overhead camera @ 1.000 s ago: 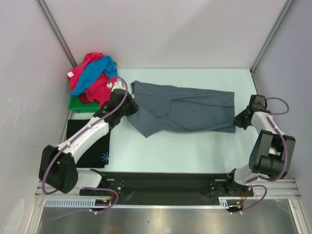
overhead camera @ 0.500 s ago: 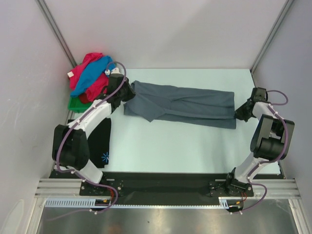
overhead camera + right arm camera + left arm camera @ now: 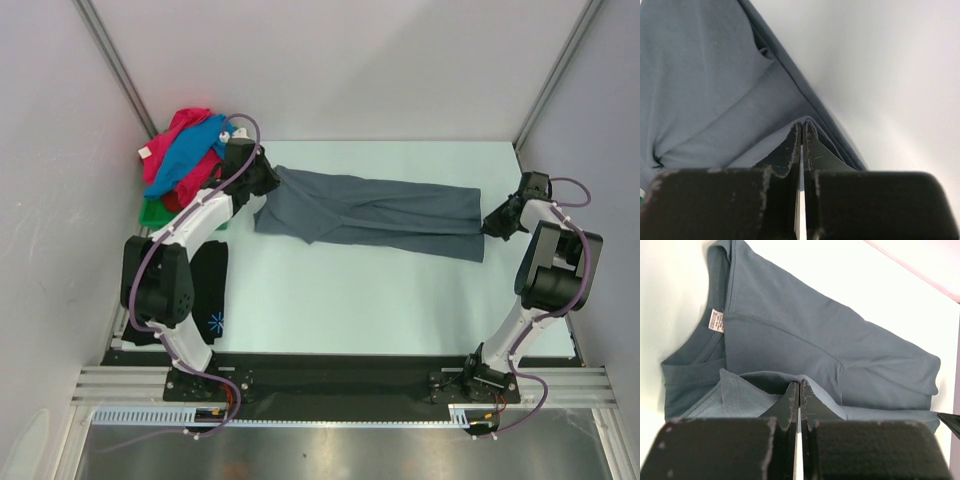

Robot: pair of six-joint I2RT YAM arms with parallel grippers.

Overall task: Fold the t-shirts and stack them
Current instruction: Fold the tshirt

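Grey shirt lies stretched across the middle of the desk, pinched at both ends.
It lies as a long, narrow band running left to right, its held edge being carried toward the back over the rest in a lengthwise fold. The pink and blue shirts sit heaped on the green tray at the far left corner, presumably waiting their turn. The black shirt lies flat near the left edge, likely the base of the stack. The left fingers are closed on a fold of cloth at the collar end, near the white label. The right fingers are closed on the opposite edge, so each arm holds one end.
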